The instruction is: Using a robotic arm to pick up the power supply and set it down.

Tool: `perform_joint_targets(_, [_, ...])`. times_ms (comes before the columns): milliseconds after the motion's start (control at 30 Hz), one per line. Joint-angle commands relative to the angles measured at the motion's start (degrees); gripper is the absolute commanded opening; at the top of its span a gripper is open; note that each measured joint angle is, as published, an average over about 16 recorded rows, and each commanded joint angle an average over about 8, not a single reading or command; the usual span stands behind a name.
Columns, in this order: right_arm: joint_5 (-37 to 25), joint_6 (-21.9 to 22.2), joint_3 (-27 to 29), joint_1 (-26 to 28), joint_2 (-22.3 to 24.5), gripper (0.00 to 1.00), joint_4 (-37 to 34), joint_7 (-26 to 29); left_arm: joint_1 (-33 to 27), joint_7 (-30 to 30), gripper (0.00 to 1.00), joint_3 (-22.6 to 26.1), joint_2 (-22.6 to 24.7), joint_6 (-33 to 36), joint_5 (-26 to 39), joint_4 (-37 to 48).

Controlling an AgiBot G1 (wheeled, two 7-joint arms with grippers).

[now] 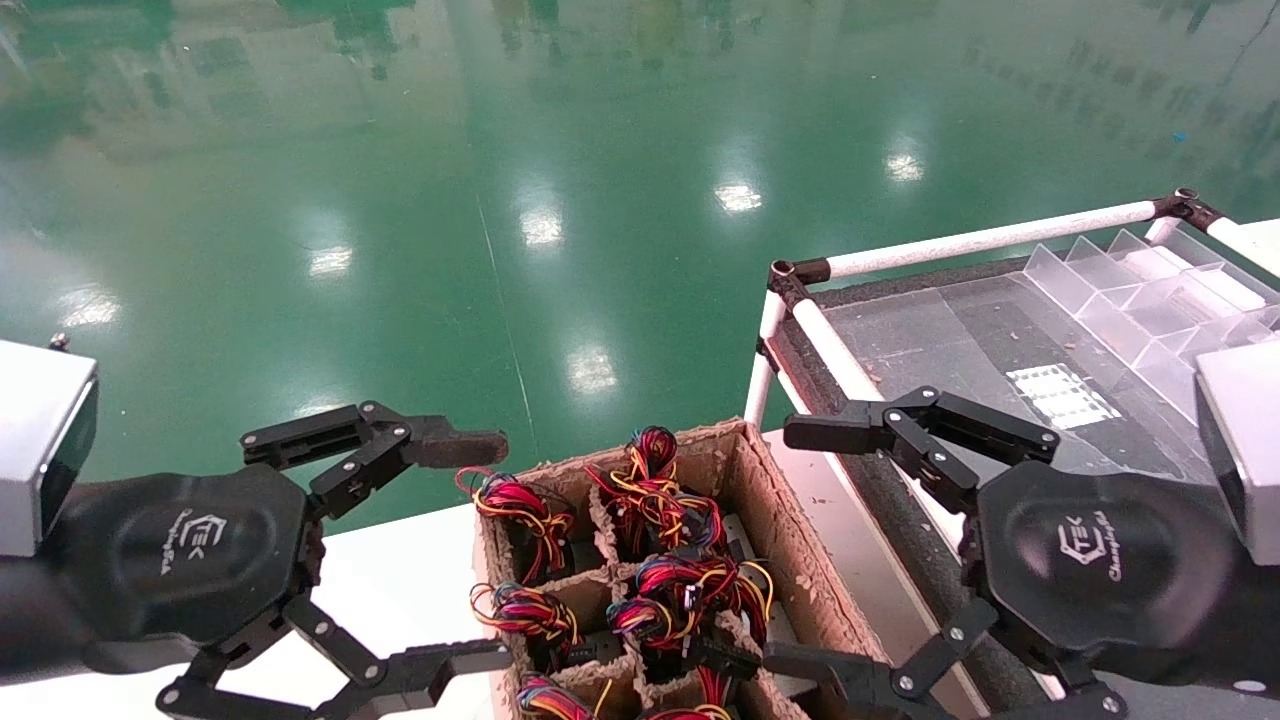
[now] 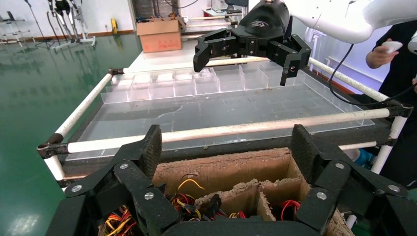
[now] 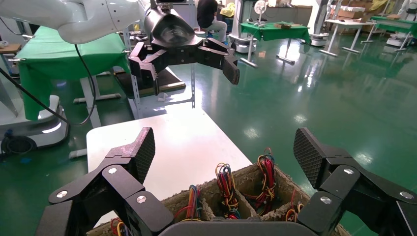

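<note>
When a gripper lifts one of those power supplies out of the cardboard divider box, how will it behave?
Its wire bundle looks floppy and looped, so it may sag or snag on neighbouring bundles. The unit sits deep in a snug cell of the divider box, so it may drag on the soft walls. The body is mostly hidden, so weight is hard to judge. Both grippers, left and right, hover open.

left gripper point(image 1: 455, 545) logo: white mark on the black housing, I can make out "TEK" with a script line under it that I can't read
right gripper point(image 1: 800, 545) logo: same white "TEK" mark plus unreadable script
logos from my wrist cams: both show as white swirls, not legible
cardboard box point(image 2: 160, 35) far back: no print I can read
</note>
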Motion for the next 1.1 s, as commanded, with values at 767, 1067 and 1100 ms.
perform_joint_targets(767, [0.0, 0.0, 0.0, 0.0, 0.0, 1.00, 0.0, 0.0, 0.0, 0.0, 0.00, 0.0, 0.0, 0.0, 0.0, 0.0])
perform_joint_targets(1067, [0.0, 0.0, 0.0, 0.0, 0.0, 1.00, 0.0, 0.0, 0.0, 0.0, 0.00, 0.0, 0.0, 0.0, 0.0, 0.0])
perform_joint_targets(1100, [0.0, 0.0, 0.0, 0.0, 0.0, 1.00, 0.0, 0.0, 0.0, 0.0, 0.00, 0.0, 0.0, 0.0, 0.0, 0.0])
